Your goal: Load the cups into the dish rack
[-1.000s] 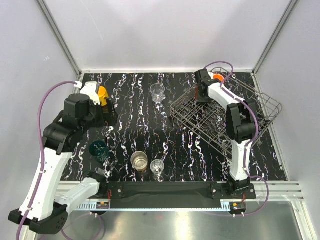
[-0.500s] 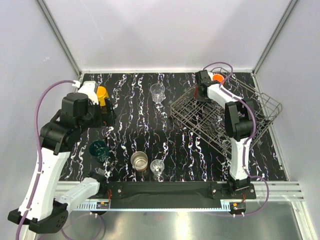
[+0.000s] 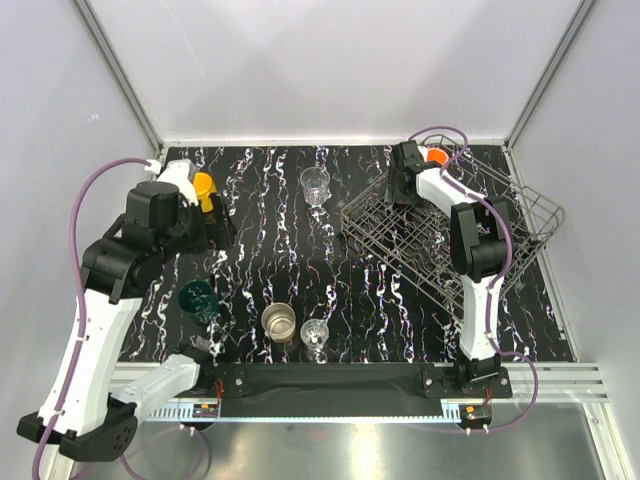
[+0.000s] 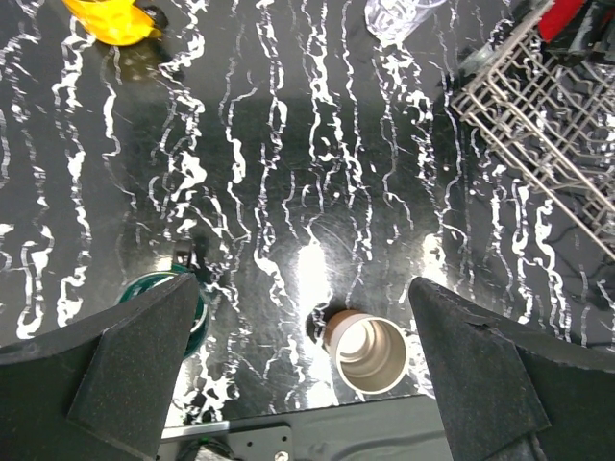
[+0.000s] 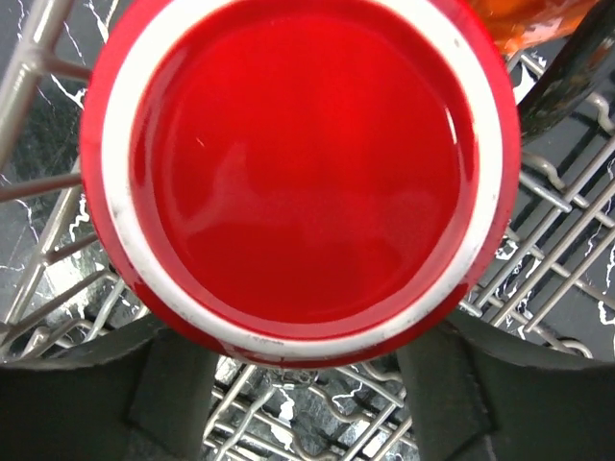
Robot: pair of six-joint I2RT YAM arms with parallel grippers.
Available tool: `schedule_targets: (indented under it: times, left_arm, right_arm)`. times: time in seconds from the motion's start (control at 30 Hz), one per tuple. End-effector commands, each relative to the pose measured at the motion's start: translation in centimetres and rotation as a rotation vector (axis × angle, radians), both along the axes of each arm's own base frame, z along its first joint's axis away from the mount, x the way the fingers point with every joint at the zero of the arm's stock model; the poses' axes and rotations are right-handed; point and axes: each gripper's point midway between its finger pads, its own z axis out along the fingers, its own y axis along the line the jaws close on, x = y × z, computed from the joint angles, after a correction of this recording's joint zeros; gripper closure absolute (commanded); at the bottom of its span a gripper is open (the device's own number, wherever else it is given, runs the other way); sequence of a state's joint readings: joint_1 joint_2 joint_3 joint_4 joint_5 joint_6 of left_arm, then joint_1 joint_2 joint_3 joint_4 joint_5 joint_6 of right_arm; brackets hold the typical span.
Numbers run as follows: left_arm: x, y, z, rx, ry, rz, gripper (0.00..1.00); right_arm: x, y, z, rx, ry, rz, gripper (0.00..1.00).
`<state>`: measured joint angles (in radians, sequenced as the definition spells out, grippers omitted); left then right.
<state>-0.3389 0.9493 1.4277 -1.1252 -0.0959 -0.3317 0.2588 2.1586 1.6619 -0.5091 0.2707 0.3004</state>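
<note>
Left jaws: wide apart with nothing between them. The two dark fingers (image 4: 135,375) are broad wedges with a fine grainy surface, in the lower corners of the left wrist view.
Right jaws: two matt dark grey fingers (image 5: 178,394) stand apart at the bottom edge of the right wrist view. Their tips are hidden behind the red mug (image 5: 303,163), so I cannot tell whether they are clamped on it.
Red mug: fills the right wrist view with a round face of glossy red glaze ringed by a bare white band. It sits over the rack wires.
Dish rack (image 3: 395,235): thin grey metal wire with a grid floor, tilted, on the right of the overhead view.
Orange mug (image 3: 436,156): glossy, at the rack's upper corner, just beside the red mug.
Tabletop (image 3: 270,250): shiny black with white marble-like veins. Glare shows between the left jaws.
Brown-and-cream cup (image 4: 367,351): round and upright, with a pale smooth inside and a brown outside. It stands on the tabletop at the lower centre of the left wrist view.
Dark teal cup (image 3: 198,298): translucent, on the tabletop at lower left in the overhead view.
Near clear glass (image 3: 315,335): just right of the brown-and-cream cup.
Far clear glass (image 3: 315,185): ribbed and transparent, alone at upper centre.
Yellow mug (image 3: 204,188): glossy, at upper left, close beside the left arm's wrist.
Cables (image 3: 85,215): purple, looping along both arms.
</note>
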Motion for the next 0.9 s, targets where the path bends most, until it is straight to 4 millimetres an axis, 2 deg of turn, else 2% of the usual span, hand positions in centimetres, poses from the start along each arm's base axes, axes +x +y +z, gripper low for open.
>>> schedule_targets:
  times: [0.0, 0.1, 0.17, 0.23, 0.27, 0.3, 0.5, 0.53, 0.6, 0.63, 0.7, 0.87]
  left_arm:
    - [0.5, -1.1, 1.9, -0.078, -0.045, -0.011, 0.02]
    - [1.1, -1.5, 1.9, -0.107, -0.045, 0.004, 0.02]
    - [1.6, -1.9, 2.1, -0.138, -0.050, 0.011, 0.02]
    - [2.3, -2.6, 2.0, -0.164, -0.045, 0.009, 0.02]
    - [2.6, -2.8, 2.0, -0.185, -0.036, 0.021, 0.02]
    - [3.0, -3.2, 1.6, -0.196, -0.018, 0.026, 0.03]
    - [5.3, -5.3, 0.6, -0.279, 0.066, 0.041, 0.05]
    - [6.1, -5.5, -0.3, -0.272, 0.097, 0.058, 0.05]
    - [7.0, -5.5, -0.8, -0.270, 0.123, 0.094, 0.05]
    - [7.8, -5.6, -1.9, -0.259, 0.157, 0.113, 0.05]
    - [8.4, -5.8, -2.7, -0.265, 0.186, 0.140, 0.04]
    - [11.7, -4.4, -4.9, -0.195, 0.199, 0.279, 0.04]
  right_arm:
    - [0.4, 0.3, 2.3, 0.050, -0.040, -0.015, 0.25]
    - [-0.3, 0.8, 4.7, 0.096, -0.037, -0.032, 0.23]
    - [-1.7, 1.1, 5.6, 0.126, -0.001, -0.043, 0.20]
    - [-3.5, 1.4, 6.9, 0.178, 0.018, -0.071, 0.19]
    - [-4.3, 2.2, 7.2, 0.235, 0.030, -0.069, 0.19]
    - [-5.9, 2.4, 7.9, 0.265, 0.032, -0.064, 0.18]
    - [-11.7, 4.2, 10.1, 0.431, 0.064, 0.006, 0.17]
    - [-12.3, 4.5, 10.4, 0.445, 0.073, 0.028, 0.17]
    - [-13.9, 4.9, 11.3, 0.476, 0.081, 0.070, 0.17]
    - [-14.3, 5.1, 11.7, 0.486, 0.080, 0.091, 0.17]
    - [-15.6, 5.6, 12.7, 0.521, 0.081, 0.145, 0.17]
    - [-17.8, 6.1, 14.4, 0.554, 0.087, 0.221, 0.17]
